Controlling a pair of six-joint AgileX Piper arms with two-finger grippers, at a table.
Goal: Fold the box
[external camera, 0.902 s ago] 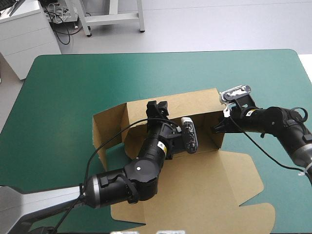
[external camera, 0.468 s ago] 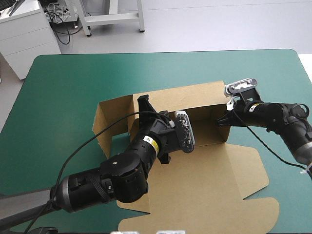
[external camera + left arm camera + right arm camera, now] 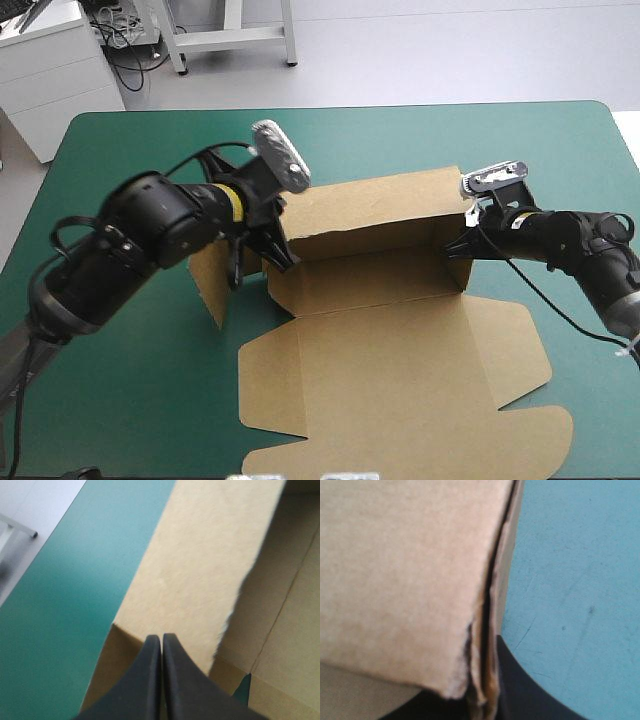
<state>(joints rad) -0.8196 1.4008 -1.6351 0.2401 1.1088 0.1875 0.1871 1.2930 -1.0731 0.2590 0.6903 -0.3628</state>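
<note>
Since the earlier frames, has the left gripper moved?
Yes: the left gripper swung from the middle of the box to its left wall, toward the table's left edge.

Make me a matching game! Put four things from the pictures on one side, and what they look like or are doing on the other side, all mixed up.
Things:
1. left end effector
2. right end effector
3. lid
4. cover

States:
A. lies flat
B. shut on the box
C. teal-green
D. shut, holding nothing

Pairs: 1-D, 2-B, 3-A, 4-C.
</note>
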